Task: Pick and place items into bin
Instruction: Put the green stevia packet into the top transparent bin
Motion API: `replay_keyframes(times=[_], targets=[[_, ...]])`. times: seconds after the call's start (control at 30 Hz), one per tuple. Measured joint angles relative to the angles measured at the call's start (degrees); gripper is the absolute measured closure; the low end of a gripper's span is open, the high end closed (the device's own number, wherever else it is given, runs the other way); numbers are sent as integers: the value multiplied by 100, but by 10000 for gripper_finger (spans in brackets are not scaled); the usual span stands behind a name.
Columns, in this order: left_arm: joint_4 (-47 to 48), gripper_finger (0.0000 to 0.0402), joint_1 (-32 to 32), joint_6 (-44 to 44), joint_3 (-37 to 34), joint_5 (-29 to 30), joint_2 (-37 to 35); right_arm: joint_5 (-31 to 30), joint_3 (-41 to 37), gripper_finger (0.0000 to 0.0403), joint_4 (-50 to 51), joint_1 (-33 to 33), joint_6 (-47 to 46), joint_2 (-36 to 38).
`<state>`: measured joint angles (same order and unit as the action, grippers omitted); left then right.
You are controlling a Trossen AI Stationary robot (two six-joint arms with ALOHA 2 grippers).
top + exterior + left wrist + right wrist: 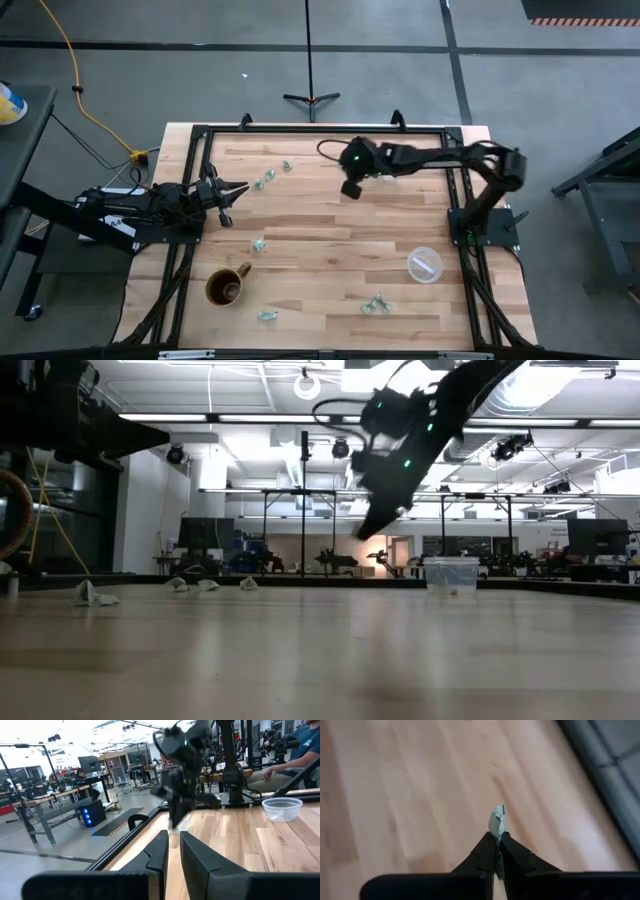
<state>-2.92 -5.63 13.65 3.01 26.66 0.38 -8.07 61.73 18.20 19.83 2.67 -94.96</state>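
Several tiny pale green-silver bits lie on the wooden table: three near the far left (pixel 268 176), one mid-left (pixel 258 244), and some near the front edge (pixel 375 303). My right gripper (pixel 350 188) is raised above the far middle of the table (pixel 370 528). It is shut on one bit (pixel 496 824). My left gripper (pixel 226 195) waits at the table's left side with nothing between its part-open fingers (pixel 172 845). The clear bin (pixel 424 264) stands at the right. A brown mug (pixel 228 287) stands at the near left. My right gripper pinches the bit's lower part (pixel 496 836) between its two fingertips. The bit's upper part sticks out past the tips. In the low view the fingers slant downward and the bit is lifted clear of the table.
The table has a black frame along its edges (pixel 300 130). Bare wood lies between my right gripper and the bin. People sit at benches beyond the table (pixel 295 750), and a stand (pixel 310 98) is on the floor behind it.
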Motion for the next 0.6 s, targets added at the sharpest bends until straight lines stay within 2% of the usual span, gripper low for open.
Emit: replay_keyframes(times=[0.13, 0.3, 0.6], targets=[[0, 316, -2, -2, 0, -26, 0, -769, 18, 399, 1257, 82, -59, 615], [0, 316, 0, -2, 0, -26, 1, -881, 9, 397, 2531, 368, -431, 863], [2, 316, 0, -1, 0, -20, 2, -587, -413, 381, 2581, 907, -415, 859]])
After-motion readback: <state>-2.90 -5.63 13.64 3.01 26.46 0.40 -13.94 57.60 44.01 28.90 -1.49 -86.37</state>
